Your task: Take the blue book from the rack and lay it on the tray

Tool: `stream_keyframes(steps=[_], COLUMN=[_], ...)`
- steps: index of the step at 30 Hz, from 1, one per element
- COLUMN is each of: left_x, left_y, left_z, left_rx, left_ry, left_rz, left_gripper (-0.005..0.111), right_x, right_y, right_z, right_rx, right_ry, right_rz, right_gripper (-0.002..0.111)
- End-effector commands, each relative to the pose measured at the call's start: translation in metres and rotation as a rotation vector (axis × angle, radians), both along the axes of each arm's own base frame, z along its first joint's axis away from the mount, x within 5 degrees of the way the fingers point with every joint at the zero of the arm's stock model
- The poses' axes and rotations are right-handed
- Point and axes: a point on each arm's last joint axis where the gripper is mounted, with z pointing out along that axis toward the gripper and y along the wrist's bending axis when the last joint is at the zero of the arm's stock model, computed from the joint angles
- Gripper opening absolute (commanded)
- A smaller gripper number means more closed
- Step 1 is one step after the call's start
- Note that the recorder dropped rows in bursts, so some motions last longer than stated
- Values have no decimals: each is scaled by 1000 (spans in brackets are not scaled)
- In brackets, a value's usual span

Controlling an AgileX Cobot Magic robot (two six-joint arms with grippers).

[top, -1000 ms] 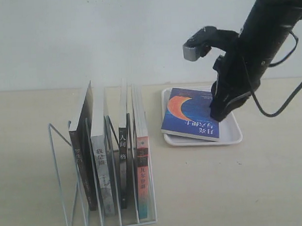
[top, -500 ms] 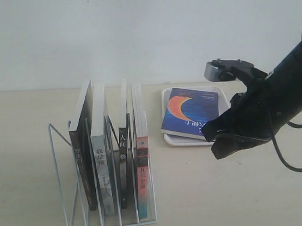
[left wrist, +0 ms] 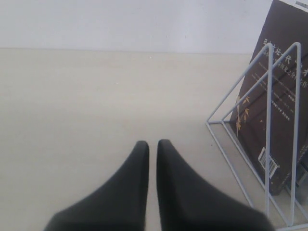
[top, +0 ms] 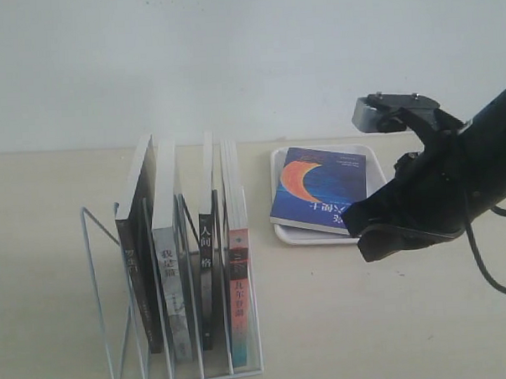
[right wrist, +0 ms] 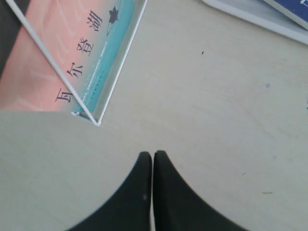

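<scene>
The blue book (top: 318, 190), with its orange crescent moon, lies flat on the white tray (top: 303, 235) at the back right. Its corner (right wrist: 293, 8) and the tray rim (right wrist: 250, 18) show in the right wrist view. My right gripper (top: 368, 239) hangs just in front of the tray, apart from the book, its fingers pressed together on nothing (right wrist: 152, 155). The white wire rack (top: 107, 307) stands front left with several upright books. My left gripper (left wrist: 152, 143) is shut and empty over bare table beside the rack's wire end (left wrist: 267, 96); the exterior view does not show it.
The rack holds a dark brown-black book (top: 142, 236), a white-spined one (top: 168, 269), a dark-spined one (top: 207, 267) and a pink-red and teal one (top: 238, 278). The pink and teal cover (right wrist: 72, 53) shows close to my right gripper. A white wall runs behind the table.
My right arm has left the blue book lying on the tray and swung down and toward the front, ending low in front of the tray. The book and the rack have not moved.
</scene>
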Motion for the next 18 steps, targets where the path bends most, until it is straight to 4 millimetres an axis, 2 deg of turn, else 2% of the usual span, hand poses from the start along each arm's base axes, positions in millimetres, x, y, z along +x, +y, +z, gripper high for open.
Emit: stream_keyframes(steps=[1,7,10,18], left_x=[0,0,0,0], left_y=[0,0,0,0], left_z=[-1,-1,-1,-1], left_rx=[-6,-6,-6,-6], left_ry=[-4,-4,-4,-4], left_rz=[7,7,7,7], left_gripper=[6,6,6,6], right_x=[-1,-4,-12,-63], right_y=[-1,-2,-6,-34], right_z=[3,10,16,14], right_rx=[7,23,43,158], right_ry=[-14,-35,-87,-314], right_rz=[-4,-13,-41,-234], right_gripper=[0,0,0,0])
